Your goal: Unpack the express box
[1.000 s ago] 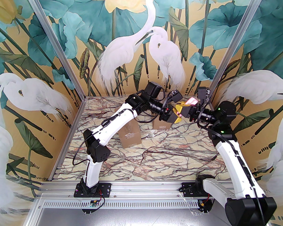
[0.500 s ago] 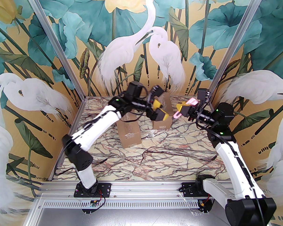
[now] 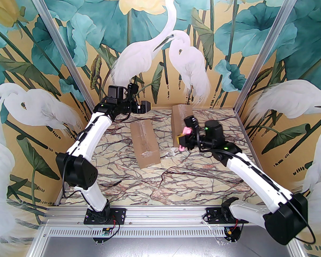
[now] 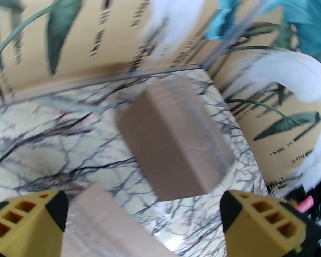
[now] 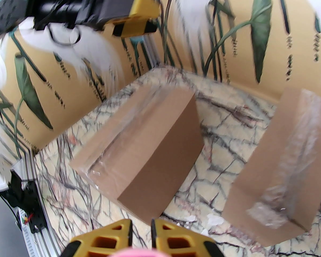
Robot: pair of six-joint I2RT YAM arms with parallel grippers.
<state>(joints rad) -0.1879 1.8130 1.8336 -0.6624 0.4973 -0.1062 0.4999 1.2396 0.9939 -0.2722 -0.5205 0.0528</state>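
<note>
1. Two brown cardboard boxes sit on the marble table (image 3: 176, 181), both closed, with their flaps taped down.
2. The nearer box (image 3: 145, 143) lies flat a little left of centre, with its long side running from back to front. Clear tape runs along its top seam and folds over the near end, where it looks glossy and wrinkled. The cardboard itself is plain, with no label or print in view.
3. The farther box (image 3: 180, 116) sits toward the back, right of centre and apart from the nearer one. It looks taller and narrower, as if set on a long edge. In the right wrist view a broad band of crinkled clear tape covers its upper face and wraps over the end.
4. A few small white scraps (image 3: 171, 152) lie on the marble between the two boxes, by their front ends.
5. The left gripper (image 3: 147, 106) hangs above the back-left part of the table, off the far end of the nearer box. Its yellow fingers (image 4: 29, 218) are spread wide with nothing between them — both boxes lie below and beyond it.
6. The right gripper (image 3: 179, 140) hovers just in front of the farther box and to the right of the nearer one, touching neither. Its fingers are drawn almost together, clamped on a pink tool (image 3: 186, 130) that sticks out on both sides of the grip.
</note>
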